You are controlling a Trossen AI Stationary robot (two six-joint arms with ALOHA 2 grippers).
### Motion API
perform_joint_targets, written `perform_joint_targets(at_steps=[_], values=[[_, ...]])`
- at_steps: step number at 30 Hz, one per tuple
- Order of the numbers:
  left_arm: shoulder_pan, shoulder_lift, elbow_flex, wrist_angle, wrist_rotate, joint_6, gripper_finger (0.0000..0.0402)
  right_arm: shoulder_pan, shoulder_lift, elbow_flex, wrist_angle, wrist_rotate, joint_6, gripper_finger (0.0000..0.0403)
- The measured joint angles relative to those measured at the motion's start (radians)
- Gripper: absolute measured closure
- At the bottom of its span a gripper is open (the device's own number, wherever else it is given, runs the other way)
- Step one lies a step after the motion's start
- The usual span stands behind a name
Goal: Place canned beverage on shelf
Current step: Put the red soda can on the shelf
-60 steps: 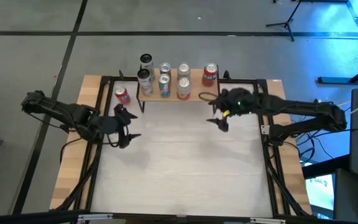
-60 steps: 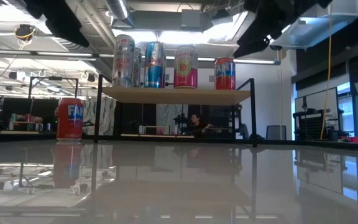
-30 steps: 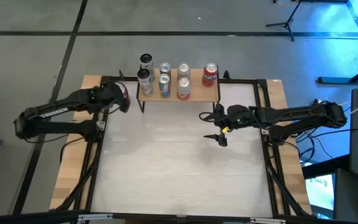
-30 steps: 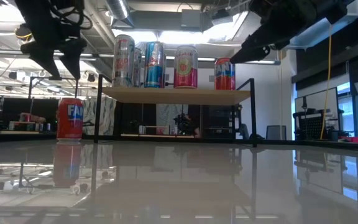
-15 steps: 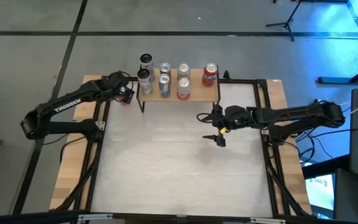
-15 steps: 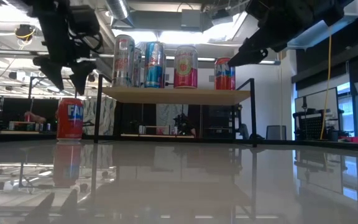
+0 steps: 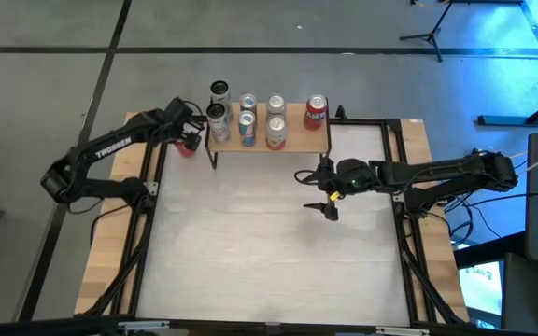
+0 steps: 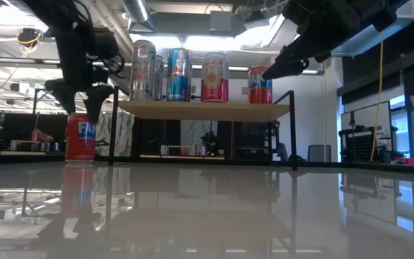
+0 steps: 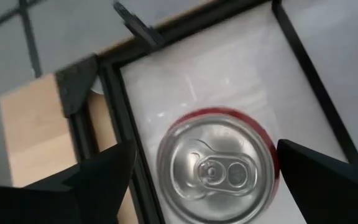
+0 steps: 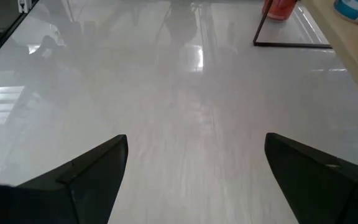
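Note:
A red can (image 7: 189, 145) stands upright on the table just left of the shelf (image 7: 292, 142); it also shows in the low view (image 8: 80, 138). My left gripper (image 7: 186, 137) is open and points down just over the can's top (image 9: 216, 169), one finger on either side of it, touching nothing that I can see. The shelf (image 8: 203, 110) carries several upright cans. My right gripper (image 7: 315, 193) is open and empty above the table, in front of the shelf's right end.
The shelf's thin black leg (image 8: 112, 129) stands close to the right of the red can. The black frame rail (image 9: 120, 124) runs along the table beside the can. Bare tabletop (image 10: 185, 93) spreads in front of the shelf.
My left gripper has gone toward the table's far edge and the shelf, and come down from well above the red can until its open fingers stand at the can's top. The can has not moved. My right gripper has come down a little and moved slightly toward the table's near edge.

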Motion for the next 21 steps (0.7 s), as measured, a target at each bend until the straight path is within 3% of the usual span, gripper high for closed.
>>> perform_joint_targets(at_steps=[8, 17, 21], values=[[0.029, 0.071, 0.000, -0.003, 0.054, 0.045, 0.0030, 0.000, 0.000, 0.000, 0.002, 0.000, 0.000, 0.0029], [0.020, 0.076, 0.002, -0.028, 0.085, 0.060, 0.0119, 0.000, 0.000, 0.000, 0.002, 0.000, 0.000, 0.0029], [-0.001, 0.073, 0.002, -0.055, 0.071, 0.068, 0.0127, 0.000, 0.000, 0.000, 0.002, 0.000, 0.001, 0.0029]])
